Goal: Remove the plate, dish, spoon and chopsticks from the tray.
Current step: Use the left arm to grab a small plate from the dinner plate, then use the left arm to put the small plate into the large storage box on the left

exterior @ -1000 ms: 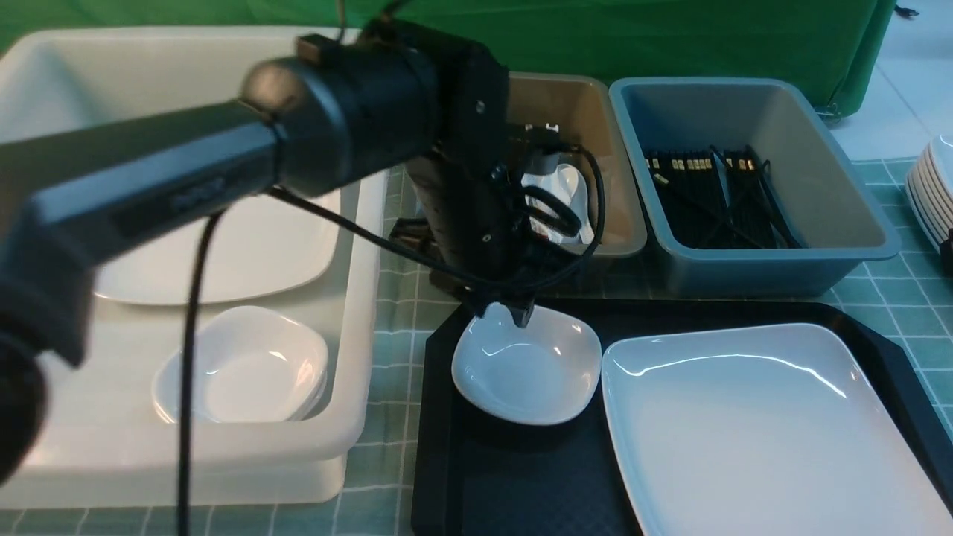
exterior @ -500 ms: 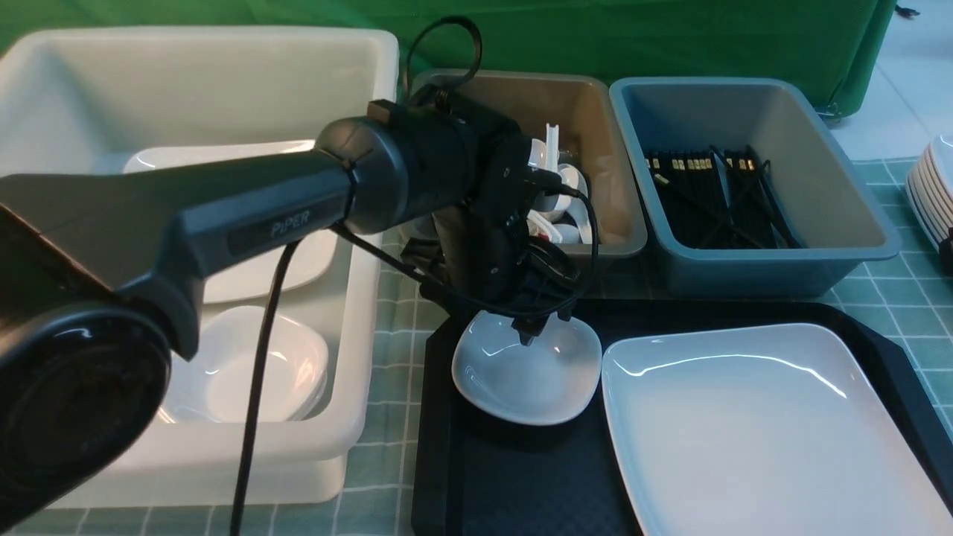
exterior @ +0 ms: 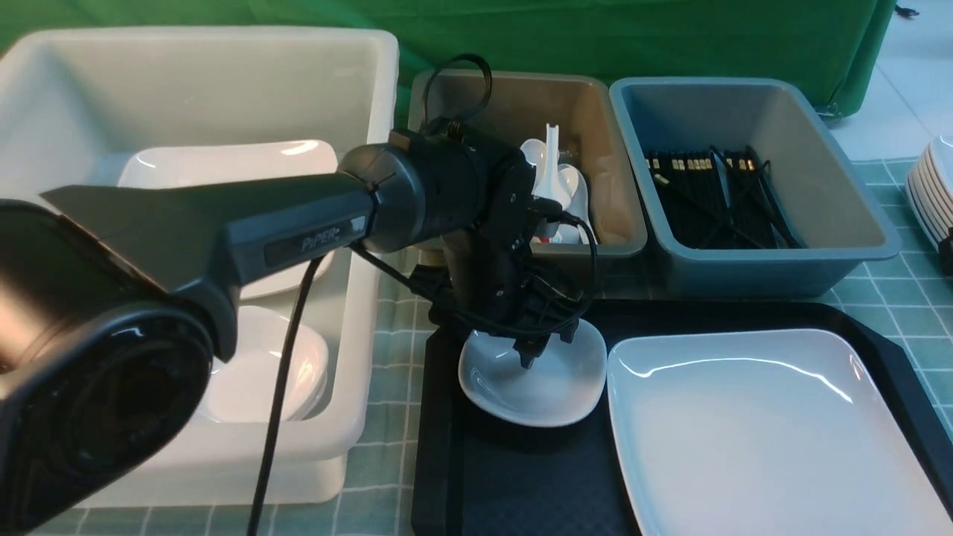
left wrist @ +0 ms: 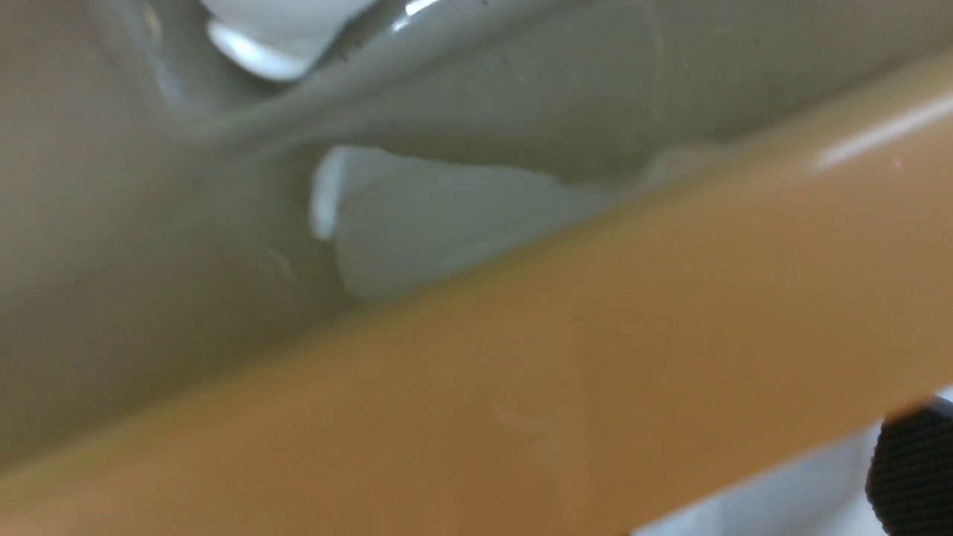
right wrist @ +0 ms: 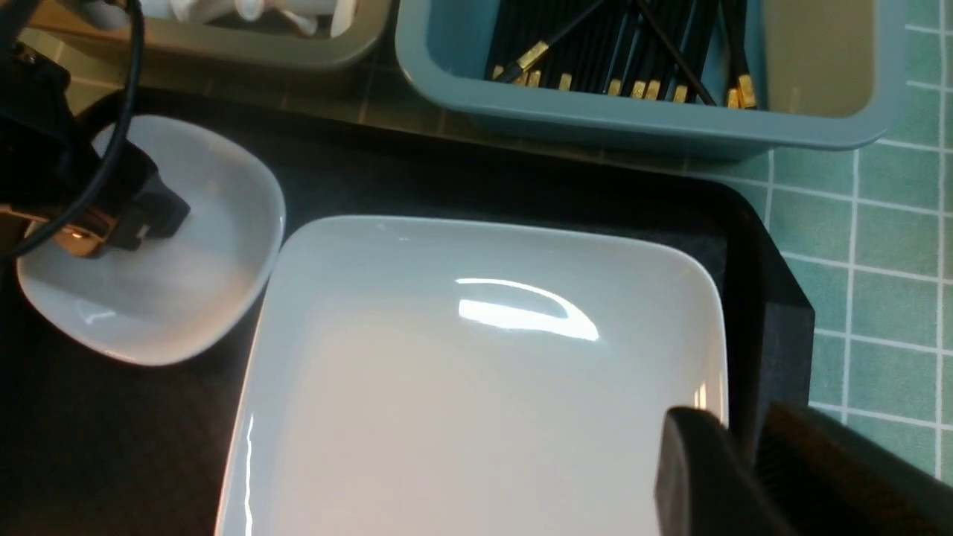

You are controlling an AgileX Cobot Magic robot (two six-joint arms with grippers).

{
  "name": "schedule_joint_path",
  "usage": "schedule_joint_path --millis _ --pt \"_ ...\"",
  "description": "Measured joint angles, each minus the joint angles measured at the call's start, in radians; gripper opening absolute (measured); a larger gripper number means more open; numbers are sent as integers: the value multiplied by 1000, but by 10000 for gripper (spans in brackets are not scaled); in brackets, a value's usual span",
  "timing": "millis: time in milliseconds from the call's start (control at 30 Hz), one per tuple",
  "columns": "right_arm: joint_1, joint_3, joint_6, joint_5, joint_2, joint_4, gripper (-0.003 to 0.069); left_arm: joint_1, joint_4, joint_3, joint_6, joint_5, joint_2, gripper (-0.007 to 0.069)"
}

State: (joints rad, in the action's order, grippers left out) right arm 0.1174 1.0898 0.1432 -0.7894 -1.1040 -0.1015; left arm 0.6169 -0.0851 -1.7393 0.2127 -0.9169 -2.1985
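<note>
**Dish (exterior: pixel 543 398) and plate (exterior: pixel 759 432) shifted beneath your left hand (exterior: pixel 547 346)**

Front view: Your left hand has come lower over the dish, one fingertip inside its bowl, the fingers apparently spread wide. The dish has just slid slightly towards the robot's right, and the plate beside it has moved the same way. Both remain on the tray (exterior: pixel 514 484), so clearing is unfinished; the nudge suggests contact, not yet a secure grip. No spoon or chopsticks show on the visible part of the tray; spoons (exterior: pixel 552 175) lie in the brown tub (exterior: pixel 629 219) and chopsticks (exterior: pixel 692 197) in the blue-grey tub (exterior: pixel 782 257), though you cannot tell which belonged to this setting

Left wrist view: The brown tub fills most of the view, with a single finger (left wrist: pixel 912 469) at the edge. You cannot confirm a hold on the dish here; check that its rim sits between the fingers before closing and lifting

Right wrist view: Dish and plate lie side by side, so a further push could crowd the plate. Your right hand (right wrist: pixel 741 447) appears over the plate's edge, blurred; you cannot tell whether its fingers meet
</note>
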Motion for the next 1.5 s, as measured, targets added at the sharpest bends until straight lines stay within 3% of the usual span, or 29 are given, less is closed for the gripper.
schedule_joint_path --millis 67,133,300,500,667,967,1200,1300,1367,1433,1467,1500 --pt "0 0 0 1 0 0 162 0 3 0 0 -3 -2 475" --pt "0 0 0 3 0 0 162 0 5 0 -1 -19 -3 407" --pt "0 0 0 5 0 0 162 -14 9 -8 0 -76 8 176" --pt "0 0 0 6 0 0 162 -33 38 -9 -2 -154 29 152" --pt "0 0 0 6 0 0 168 -39 85 -3 -61 -209 118 40" --pt "0 0 0 9 0 0 175 -55 185 1 -140 -237 339 22" --pt "0 0 0 14 0 0 175 -134 259 1 -187 -250 445 22" --pt "0 0 0 14 0 0 175 -187 263 1 -192 -265 494 22" --pt "0 0 0 19 0 0 178 -314 263 2 -220 -292 586 22" --pt "0 0 0 23 0 0 178 -356 263 13 -233 -291 607 22" --pt "0 0 0 25 0 0 178 -444 260 39 -267 -290 639 22" --pt "0 0 0 25 0 0 178 -465 258 44 -279 -290 647 22"
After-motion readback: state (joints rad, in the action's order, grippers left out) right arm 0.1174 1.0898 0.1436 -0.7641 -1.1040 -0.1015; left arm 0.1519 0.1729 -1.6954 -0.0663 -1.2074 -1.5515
